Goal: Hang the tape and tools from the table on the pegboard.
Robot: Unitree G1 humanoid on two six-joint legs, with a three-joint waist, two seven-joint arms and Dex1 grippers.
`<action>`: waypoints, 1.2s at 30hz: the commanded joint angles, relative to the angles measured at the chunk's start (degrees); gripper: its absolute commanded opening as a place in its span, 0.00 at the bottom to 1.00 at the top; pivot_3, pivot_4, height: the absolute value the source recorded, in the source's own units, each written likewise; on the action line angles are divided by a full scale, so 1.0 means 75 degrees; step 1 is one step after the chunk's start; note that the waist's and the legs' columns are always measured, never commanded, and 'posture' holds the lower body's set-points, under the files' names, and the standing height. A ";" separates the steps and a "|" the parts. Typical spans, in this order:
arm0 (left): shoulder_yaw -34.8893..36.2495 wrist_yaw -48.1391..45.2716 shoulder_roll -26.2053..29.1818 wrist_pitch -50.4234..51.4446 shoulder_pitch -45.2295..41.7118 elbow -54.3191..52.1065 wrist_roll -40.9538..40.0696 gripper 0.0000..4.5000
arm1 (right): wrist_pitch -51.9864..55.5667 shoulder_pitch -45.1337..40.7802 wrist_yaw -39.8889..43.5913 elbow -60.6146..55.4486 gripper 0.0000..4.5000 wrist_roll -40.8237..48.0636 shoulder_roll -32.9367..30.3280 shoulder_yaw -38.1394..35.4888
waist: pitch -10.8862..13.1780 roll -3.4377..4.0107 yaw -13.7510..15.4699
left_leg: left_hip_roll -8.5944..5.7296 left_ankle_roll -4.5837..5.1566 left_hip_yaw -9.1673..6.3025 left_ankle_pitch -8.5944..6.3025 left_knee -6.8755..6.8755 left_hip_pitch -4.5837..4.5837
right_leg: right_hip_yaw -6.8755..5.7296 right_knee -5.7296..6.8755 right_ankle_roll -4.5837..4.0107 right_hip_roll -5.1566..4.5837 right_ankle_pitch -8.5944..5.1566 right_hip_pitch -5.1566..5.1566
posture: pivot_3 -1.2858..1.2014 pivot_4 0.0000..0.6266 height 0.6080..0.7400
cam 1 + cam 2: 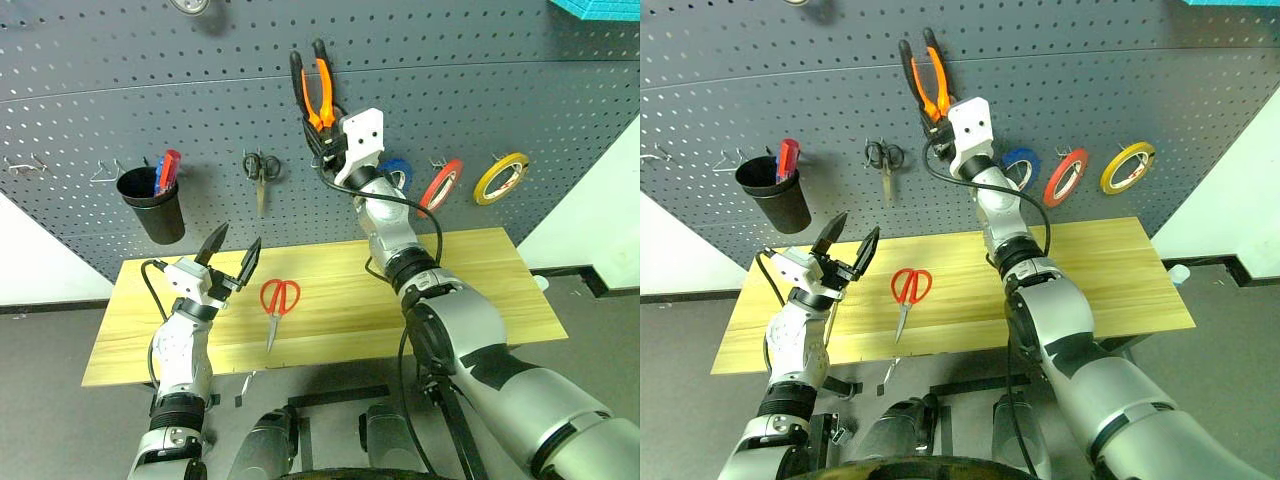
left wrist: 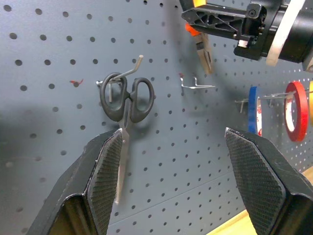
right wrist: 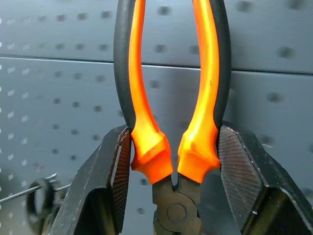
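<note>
Perforated grey pegboard (image 1: 120,90) backs glossy orange-and-black pliers (image 3: 171,122) pinched by ribbed right gripper (image 3: 171,161).

Pegboard (image 1: 120,90) upper left free of hooks, open to reach. Middle row crowded: black cup (image 1: 152,205), grey scissors (image 1: 260,170), three tape rolls (image 1: 440,186). Table (image 1: 470,290) right end bare; red scissors (image 1: 279,300) near front edge, left of centre.

A black cup (image 1: 152,206) hangs at the left of the frame with red and blue items standing in it. Right of it, small dark-handled scissors (image 1: 261,172) hang from a hook. At the right, a blue tape roll (image 1: 1021,168) and a yellow tape roll (image 1: 501,178) hang on hooks.
</note>
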 commanded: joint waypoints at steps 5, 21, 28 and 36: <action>-0.0092 -0.0102 0.0147 -0.0002 -0.0004 -0.0285 -0.0010 0.77 | -0.0328 -0.0358 -0.0590 -0.0255 0.50 -0.0222 -0.0146 0.0019 | 0.0000 0.0000 0.0078 | 0.0000 -0.0001 0.0001 0.0000 0.0000 0.0000 | 0.0001 0.0000 -0.0001 0.0000 0.0000 -0.0001 | 0.51 0.17 0.88; 0.0038 0.0205 0.0170 0.0094 0.0696 -0.1321 -0.0229 0.77 | -0.0407 -0.0445 -0.0354 0.0179 0.50 0.0083 0.0207 -0.0305 | 0.0033 0.0006 0.0237 | 0.0001 -0.0001 0.0000 0.0000 -0.0003 0.0000 | 0.0004 0.0003 -0.0006 0.0002 -0.0003 -0.0004 | 0.54 0.22 0.88; -0.0166 0.0414 0.0125 0.0549 0.1593 -0.2436 -0.0214 0.77 | -0.0643 -0.0376 -0.0358 0.0211 0.50 0.0019 0.0148 -0.0315 | 0.0204 0.0008 0.0376 | 0.0005 -0.0001 0.0000 0.0000 -0.0004 0.0000 | 0.0006 0.0005 -0.0014 0.0002 -0.0007 -0.0008 | 0.55 0.27 0.88; -0.0256 0.0558 0.0170 0.0855 0.1790 -0.2884 -0.0215 0.77 | -0.0705 -0.0380 -0.0534 0.0377 0.50 -0.0033 -0.0056 -0.0357 | 0.0322 -0.0008 0.0576 | 0.0005 -0.0002 0.0000 -0.0001 -0.0005 0.0000 | 0.0006 0.0004 -0.0033 0.0000 -0.0018 -0.0009 | 0.56 0.27 0.88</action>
